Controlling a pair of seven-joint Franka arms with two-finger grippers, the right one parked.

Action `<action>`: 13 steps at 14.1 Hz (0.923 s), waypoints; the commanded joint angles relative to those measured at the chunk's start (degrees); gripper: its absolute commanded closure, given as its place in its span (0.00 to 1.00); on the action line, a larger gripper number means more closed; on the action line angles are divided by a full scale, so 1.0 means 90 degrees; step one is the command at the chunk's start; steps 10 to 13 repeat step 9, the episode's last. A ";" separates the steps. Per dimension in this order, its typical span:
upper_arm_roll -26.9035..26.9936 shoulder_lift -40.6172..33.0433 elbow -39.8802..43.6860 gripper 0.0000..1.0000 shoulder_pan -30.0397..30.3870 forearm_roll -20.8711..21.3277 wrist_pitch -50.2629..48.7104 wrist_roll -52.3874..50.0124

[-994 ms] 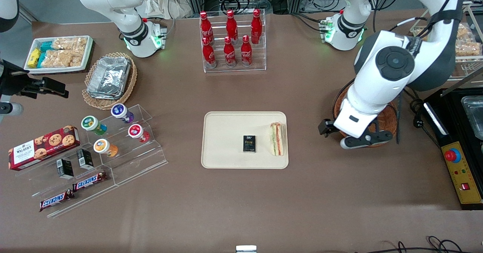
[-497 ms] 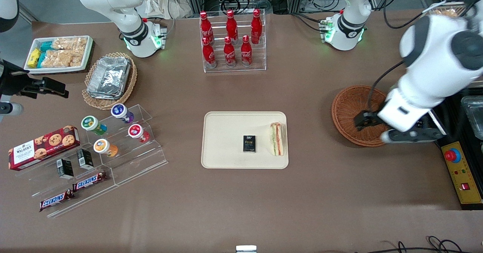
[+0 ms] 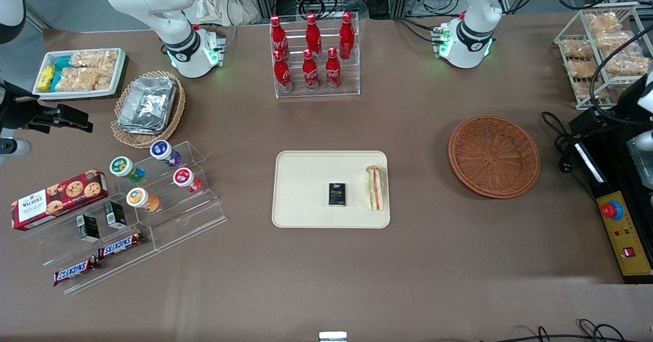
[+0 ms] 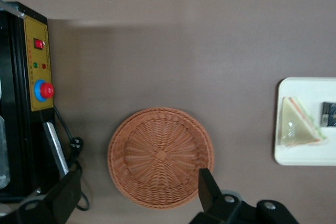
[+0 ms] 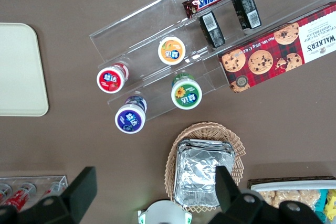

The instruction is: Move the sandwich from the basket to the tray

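One sandwich (image 3: 374,188) lay on the cream tray (image 3: 306,178), close against the rim at the working arm's end, its red, green and yellow layers showing along the cut edge; a small black packet (image 3: 336,194) sat on the tray just beside it, apart from it; the wrist view showed the same wedge (image 4: 298,129) on the tray (image 4: 299,157) with the packet (image 4: 328,114) next to it; the reddish-brown basket (image 3: 494,156) stood on the brown table (image 3: 418,260) well apart from the tray, toward the working arm's end, with nothing in it (image 4: 160,157); the gripper (image 4: 134,195) hung high above the basket, its two dark fingers (image 4: 208,188) spread wide with nothing between them; a yellow control box (image 3: 625,229) with a red button lay near the basket, nearer the table's edge; a clear rack of red bottles (image 3: 312,51) stood farther from the front camera than the tray.
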 commanded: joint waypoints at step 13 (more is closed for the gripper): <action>0.0095 0.0086 0.0046 0.01 -0.0059 0.0087 -0.0330 -0.0567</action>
